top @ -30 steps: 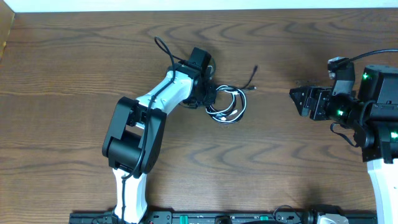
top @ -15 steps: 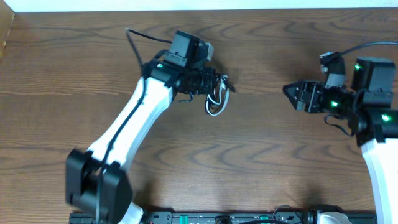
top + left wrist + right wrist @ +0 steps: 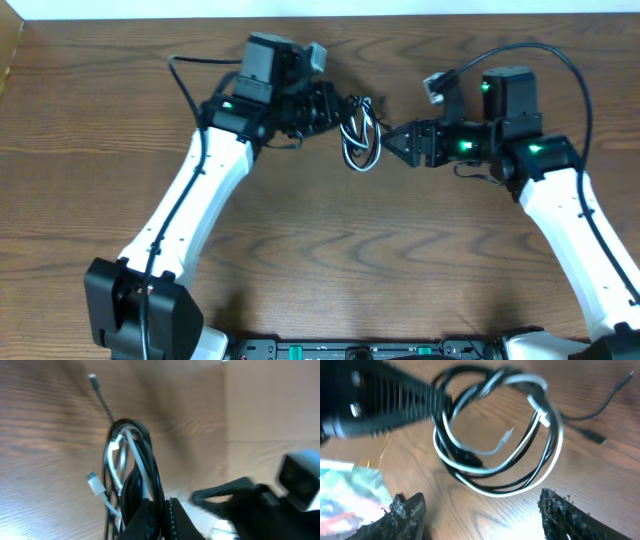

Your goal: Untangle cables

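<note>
handover of the cable coil (image 3: 360, 138) to a second grip is the step in hand, i judge. the coil, one white cord (image 3: 525, 380) looped with one black cord (image 3: 465, 369), sits at the upper centre of the overhead frame. the left fingers (image 3: 405, 397) clamp its left edge, pressed together on several strands at once. the right fingers (image 3: 407, 510) stand wide apart just right of the coil, not touching it. to do this well, the right fingers should close on one strand only, not around the whole bundle. the best spot is probably where the white cord bows out from the black, at the right of the right wrist frame. then ease the two grips apart over the desk (image 3: 450, 260), watching the loose white plug (image 3: 94, 483) for snags.
</note>
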Robot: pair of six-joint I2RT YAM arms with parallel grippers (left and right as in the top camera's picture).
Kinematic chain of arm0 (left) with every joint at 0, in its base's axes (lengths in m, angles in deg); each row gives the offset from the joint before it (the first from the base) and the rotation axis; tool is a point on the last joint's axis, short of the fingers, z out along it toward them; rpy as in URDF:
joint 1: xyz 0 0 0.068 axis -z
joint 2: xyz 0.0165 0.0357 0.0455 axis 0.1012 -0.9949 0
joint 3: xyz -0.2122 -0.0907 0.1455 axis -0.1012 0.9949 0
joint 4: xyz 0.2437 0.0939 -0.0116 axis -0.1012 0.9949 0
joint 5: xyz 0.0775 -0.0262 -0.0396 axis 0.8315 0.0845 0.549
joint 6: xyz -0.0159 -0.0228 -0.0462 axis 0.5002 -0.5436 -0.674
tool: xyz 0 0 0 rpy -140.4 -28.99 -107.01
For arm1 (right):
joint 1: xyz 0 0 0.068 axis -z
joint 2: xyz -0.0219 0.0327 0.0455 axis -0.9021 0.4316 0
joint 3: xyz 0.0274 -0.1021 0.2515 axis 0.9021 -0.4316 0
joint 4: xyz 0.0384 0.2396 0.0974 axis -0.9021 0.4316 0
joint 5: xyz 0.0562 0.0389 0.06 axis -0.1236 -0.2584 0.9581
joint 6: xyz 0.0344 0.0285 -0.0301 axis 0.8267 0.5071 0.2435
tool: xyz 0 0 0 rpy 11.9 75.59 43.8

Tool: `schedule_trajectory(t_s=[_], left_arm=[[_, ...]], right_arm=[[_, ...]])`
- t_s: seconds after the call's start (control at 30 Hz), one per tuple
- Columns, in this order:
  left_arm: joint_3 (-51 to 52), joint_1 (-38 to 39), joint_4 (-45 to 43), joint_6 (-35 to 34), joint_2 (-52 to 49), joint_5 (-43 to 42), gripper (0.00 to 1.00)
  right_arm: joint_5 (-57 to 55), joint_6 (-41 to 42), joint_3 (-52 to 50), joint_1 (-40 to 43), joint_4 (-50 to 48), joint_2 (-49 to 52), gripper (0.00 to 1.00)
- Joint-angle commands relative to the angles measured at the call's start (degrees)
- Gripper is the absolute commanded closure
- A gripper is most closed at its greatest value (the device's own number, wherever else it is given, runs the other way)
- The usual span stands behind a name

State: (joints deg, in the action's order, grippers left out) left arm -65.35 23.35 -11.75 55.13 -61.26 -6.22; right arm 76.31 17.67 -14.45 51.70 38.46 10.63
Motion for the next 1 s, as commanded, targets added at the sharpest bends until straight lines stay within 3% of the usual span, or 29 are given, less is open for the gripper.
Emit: schedule_trajectory(t_s=[0.0,0.2,0.43,0.5,0.67,0.73,0.77,0.97], left_arm=[[-0.8,-3.1,-2.6,-7.3,0.4,-11.0,0.92],[-0.8,-5.9,-6.1,-14.7,0.4,-21.6,0.93],[-0.8,-6.2,-12.2,-22.9,0.4,-28.0,0.93],[-0.8,-6.2,-14.3,-24.7,0.4,-28.5,0.93],[-0.8,-6.2,-19.1,-28.9,0.4,-28.5,0.93],[-0.8,-6.2,-21.9,-30.8,0.4,-28.4,0.93],[-0.8,-6.2,-24.5,-32.9,0.4,-28.0,0.93],[-0.8,-8.0,-38.4,-42.6,0.4,-26.9,0.93]], right_arm=[[6.3,-9.4,1.0,-1.1,-1.6,0.3,0.33],[6.9,-22.4,1.0,-3.7,-6.0,0.3,0.34],[6.5,-25.4,1.0,-5.4,-11.4,2.8,0.40],[7.4,-25.3,1.0,-5.4,-11.7,4.5,0.48],[10.6,-25.3,1.0,-5.4,-11.9,6.7,0.83],[12.3,-25.2,1.0,-5.4,-12.2,6.7,0.92],[13.1,-22.4,1.0,-5.4,-12.9,6.7,0.99],[8.8,-12.1,1.0,-5.4,-10.0,6.7,0.99]])
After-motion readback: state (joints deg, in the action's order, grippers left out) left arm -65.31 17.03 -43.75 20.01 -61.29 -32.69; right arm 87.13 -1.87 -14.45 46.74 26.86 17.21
